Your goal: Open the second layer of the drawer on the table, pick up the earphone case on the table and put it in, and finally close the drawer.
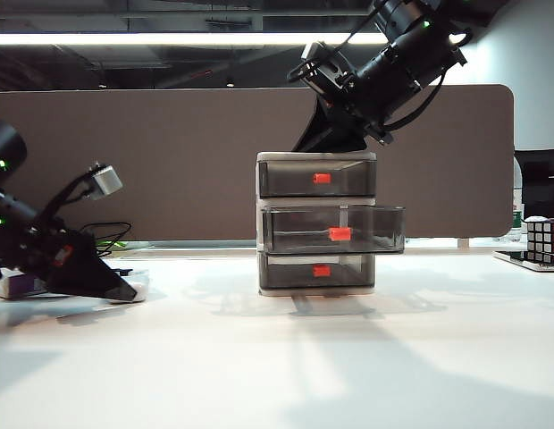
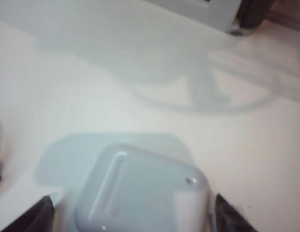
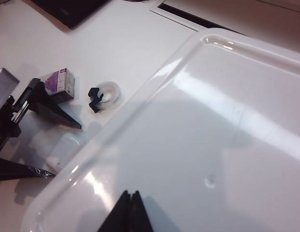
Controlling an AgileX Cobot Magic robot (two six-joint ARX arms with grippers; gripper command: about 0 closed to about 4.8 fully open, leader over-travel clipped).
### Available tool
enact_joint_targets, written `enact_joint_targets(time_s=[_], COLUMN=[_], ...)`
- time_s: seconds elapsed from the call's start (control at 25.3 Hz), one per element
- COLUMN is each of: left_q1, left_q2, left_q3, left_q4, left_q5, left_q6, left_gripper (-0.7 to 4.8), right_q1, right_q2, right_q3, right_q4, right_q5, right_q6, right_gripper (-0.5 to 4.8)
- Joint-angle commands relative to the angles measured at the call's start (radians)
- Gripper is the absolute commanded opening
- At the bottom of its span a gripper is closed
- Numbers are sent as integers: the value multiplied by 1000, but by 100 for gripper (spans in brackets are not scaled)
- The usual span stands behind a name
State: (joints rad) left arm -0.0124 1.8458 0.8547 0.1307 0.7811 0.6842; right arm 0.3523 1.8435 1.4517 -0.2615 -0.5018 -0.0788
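White worktop [image 1: 348, 357], brown partition behind. Earphone case [image 2: 142, 193] lies flat between the left pincer's [image 2: 133, 215] wide-open fingers; right pincer [image 3: 127, 212], shut and empty, hangs above the drawer [image 1: 317, 223].

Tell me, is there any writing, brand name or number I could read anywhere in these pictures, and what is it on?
None can be read.
Purple-and-white box by the left gripper: printing on its side, too small and blurred.
Earphone case: plain, only a tiny dark spot.
Drawer: plain red-orange tabs, no label.
Puzzle cube: coloured squares only.
Right gripper, over the drawer top: no markings.
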Motion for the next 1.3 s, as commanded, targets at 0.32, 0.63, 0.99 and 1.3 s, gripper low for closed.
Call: enact_joint_targets(time_s=[0.32, 0.63, 0.99, 1.3], left_q1=[-2, -42, -60, -60], left_q2=[32, 43, 50, 43], left_q3=[34, 35, 35, 34], left_q4=[-63, -62, -62, -63], left_q5=[46, 34, -26, -37], left_q6=[81, 109, 116, 94], left_gripper=[424, 389, 298, 114], right_q1=[1, 1, 1, 1], right_q2=[16, 16, 16, 16], right_q3=[-16, -16, -16, -16], right_q4=[-108, -109, -117, -130], right_q5=[30, 29, 29, 30], right_q6=[-2, -2, -2, -2], right_gripper=[-5, -5, -5, -5])
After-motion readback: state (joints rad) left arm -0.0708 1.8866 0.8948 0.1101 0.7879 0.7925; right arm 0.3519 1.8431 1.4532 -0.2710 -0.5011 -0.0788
